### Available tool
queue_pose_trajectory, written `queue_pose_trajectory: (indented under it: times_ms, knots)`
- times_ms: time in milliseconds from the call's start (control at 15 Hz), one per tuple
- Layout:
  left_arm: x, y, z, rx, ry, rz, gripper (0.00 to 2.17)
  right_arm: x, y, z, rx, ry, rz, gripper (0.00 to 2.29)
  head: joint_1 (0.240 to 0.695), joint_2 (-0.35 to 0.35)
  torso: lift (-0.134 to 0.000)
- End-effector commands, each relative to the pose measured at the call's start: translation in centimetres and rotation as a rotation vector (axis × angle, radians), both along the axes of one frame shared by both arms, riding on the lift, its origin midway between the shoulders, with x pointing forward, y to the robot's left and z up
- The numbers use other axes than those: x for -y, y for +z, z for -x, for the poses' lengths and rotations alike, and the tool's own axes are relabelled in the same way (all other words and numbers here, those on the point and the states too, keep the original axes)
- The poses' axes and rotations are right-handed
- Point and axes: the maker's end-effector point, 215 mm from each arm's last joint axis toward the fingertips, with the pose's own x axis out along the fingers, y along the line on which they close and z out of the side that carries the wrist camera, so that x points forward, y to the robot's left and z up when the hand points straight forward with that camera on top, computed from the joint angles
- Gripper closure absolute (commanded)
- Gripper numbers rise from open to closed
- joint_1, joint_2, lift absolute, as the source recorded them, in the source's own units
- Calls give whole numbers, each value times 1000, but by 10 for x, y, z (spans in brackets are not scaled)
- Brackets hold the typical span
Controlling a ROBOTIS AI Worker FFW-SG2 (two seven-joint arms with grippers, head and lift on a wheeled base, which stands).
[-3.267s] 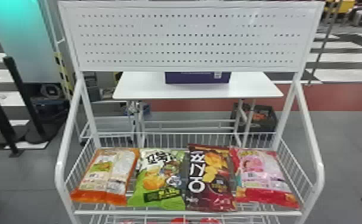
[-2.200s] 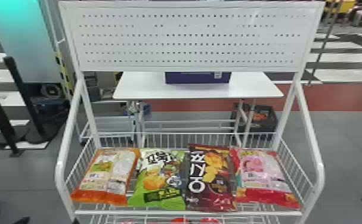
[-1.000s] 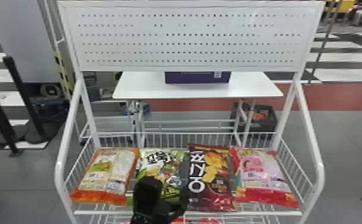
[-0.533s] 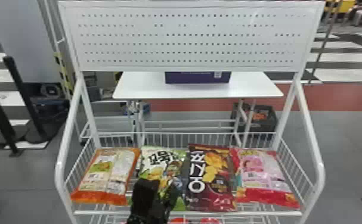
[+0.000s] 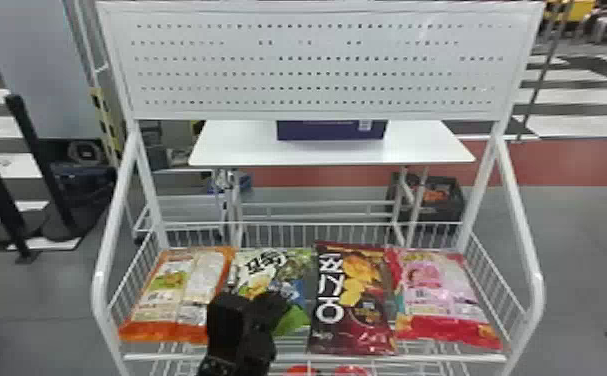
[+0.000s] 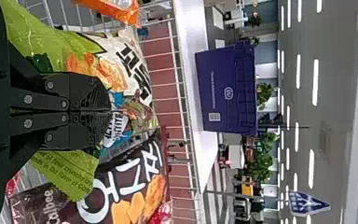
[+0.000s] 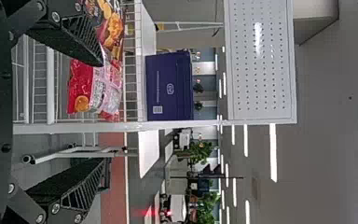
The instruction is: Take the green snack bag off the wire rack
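Green snack bag [image 5: 287,260] lies in the basket tier of the wire rack [image 5: 417,358], just left of centre in the head view, its long axis running from the back rail towards the front one. The left pincer [image 6: 109,111] is the nearer of the two; it comes in from the lower edge of the frame over the bag's lower left part. Its fingers are closed together and seem to pinch the wrapper, though how deep the hold goes cannot be told. The right pincer [image 7: 103,112] is wide open and empty, off beside the pink bag [image 5: 432,285]. The coming lift should go up and towards the robot, over the front rail, without dragging the brown bag [image 5: 352,320], close by on the right, or the orange bag [image 5: 169,300] on the left. These four bags fill the tier in a row; behind, a dark crate [image 5: 449,217] holds something orange, at right of centre.
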Motion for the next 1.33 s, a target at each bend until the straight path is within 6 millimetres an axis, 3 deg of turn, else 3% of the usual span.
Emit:
queue_pose_trajectory:
  times_ms: [0,467,800,867,1067,1267]
  knots:
    - [-6,28,20,37,0,41,1700,0,0,-1,2,2,-1,174,499,0,0]
    - [-114,97,127,213,107,105,1700,1,-6,-5,-2,-3,-8,174,499,0,0]
    - [-161,153,197,382,155,152,1700,0,-11,-5,-9,-1,-9,174,499,0,0]
    - [-171,155,206,396,168,147,1700,0,-12,-5,-11,-1,-10,174,499,0,0]
    - [-195,136,222,406,222,132,1700,-2,-13,-4,-14,2,-14,174,499,0,0]
    - [-220,123,228,408,262,99,1700,-5,-14,-3,-17,6,-16,174,499,0,0]
